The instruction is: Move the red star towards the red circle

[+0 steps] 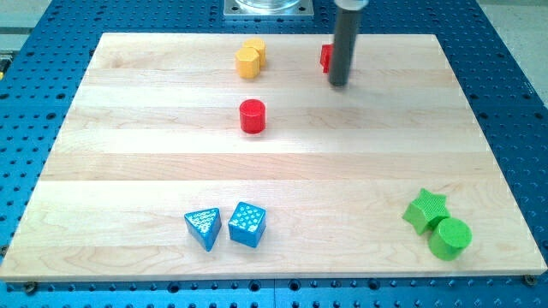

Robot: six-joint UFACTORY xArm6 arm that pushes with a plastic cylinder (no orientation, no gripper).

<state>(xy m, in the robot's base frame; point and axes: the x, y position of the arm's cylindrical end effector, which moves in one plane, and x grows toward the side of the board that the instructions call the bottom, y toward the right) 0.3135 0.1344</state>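
The red star sits near the view's top, mostly hidden behind the rod, so only its left edge shows. My tip rests on the board just right of and below the star, touching or nearly touching it. The red circle stands on the board to the lower left of the star, well apart from it.
A yellow block lies at the top, left of the star. A blue triangle and a blue cube sit at the bottom left. A green star and a green circle sit at the bottom right. The wooden board lies on a blue perforated table.
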